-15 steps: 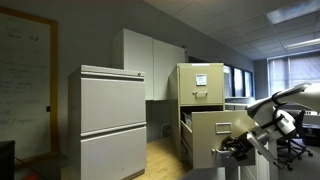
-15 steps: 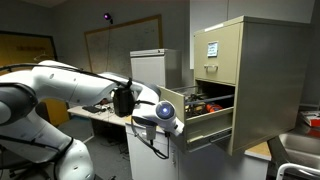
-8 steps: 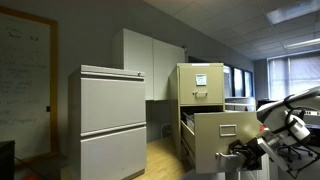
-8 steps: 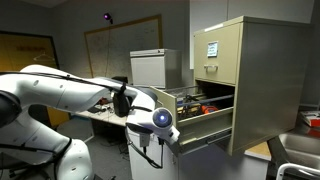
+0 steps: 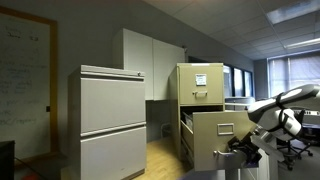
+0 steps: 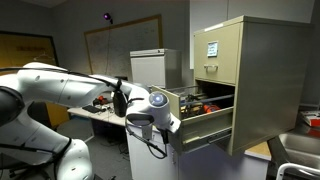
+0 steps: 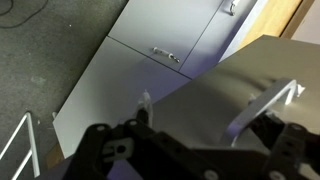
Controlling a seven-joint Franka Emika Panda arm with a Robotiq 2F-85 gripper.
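A beige filing cabinet point(image 5: 201, 85) point(image 6: 255, 70) stands with its lower drawer point(image 5: 218, 138) point(image 6: 205, 118) pulled out; things lie inside it. My gripper point(image 5: 243, 148) point(image 6: 172, 122) is at the drawer's front panel. In the wrist view the dark fingers point(image 7: 102, 150) stand wide apart, so the gripper point(image 7: 200, 152) is open. The beige drawer front point(image 7: 190, 110) fills the space ahead of them. Its silver handle point(image 7: 268, 103) lies just beside the right-hand finger; contact with it cannot be judged. Nothing is held.
A grey two-drawer lateral cabinet point(image 5: 112, 120) point(image 7: 130, 70) stands beside the beige cabinet, with white wall cabinets point(image 5: 150, 62) behind. A white cabinet point(image 6: 150, 68), a cluttered desk point(image 6: 92, 106) and a whiteboard point(image 6: 125, 38) are behind the arm. A chair point(image 6: 295, 160) sits low beside the beige cabinet.
The jaws have gone from nearly shut to wide open at the drawer handle. The wrist dipped half a second ago and has risen again.
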